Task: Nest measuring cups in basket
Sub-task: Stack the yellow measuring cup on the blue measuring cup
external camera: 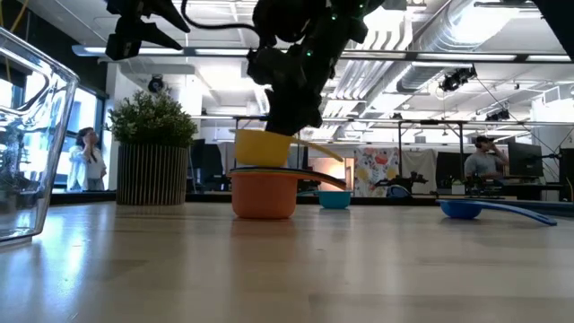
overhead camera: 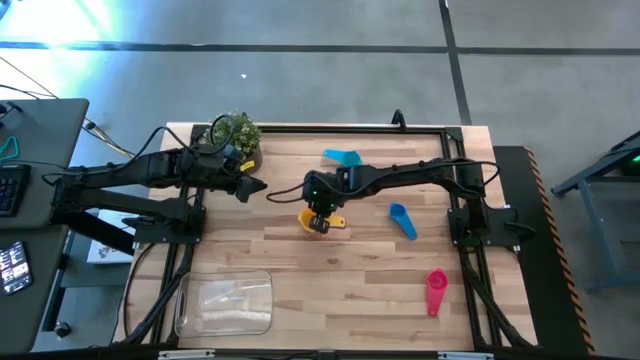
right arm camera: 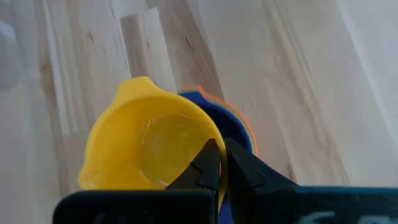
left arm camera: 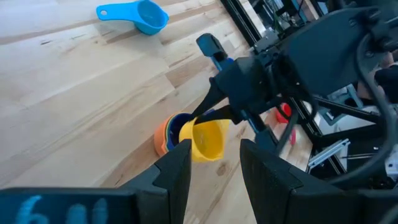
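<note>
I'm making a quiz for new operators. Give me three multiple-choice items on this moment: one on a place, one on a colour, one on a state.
1. Where is the basket?
A. near the table's front-left corner
B. beside the plant
C. under the right arm

2. Which colour cup does the right gripper hold?
A. red
B. yellow
C. light blue

3. The yellow cup is
A. lying in the basket
B. flat on the table
C. held above the orange cup

Answers: 1 A, high view shows it there. 2 B, fingers pinch its rim. 3 C, low view shows it above.

I'm working in an open lab-like workspace: exposed ceiling ducts (external camera: 466, 36), far desks with monitors (external camera: 525, 166), seated people (external camera: 484, 161), and a keyboard (overhead camera: 8, 185) left of my table (overhead camera: 330, 280).
</note>
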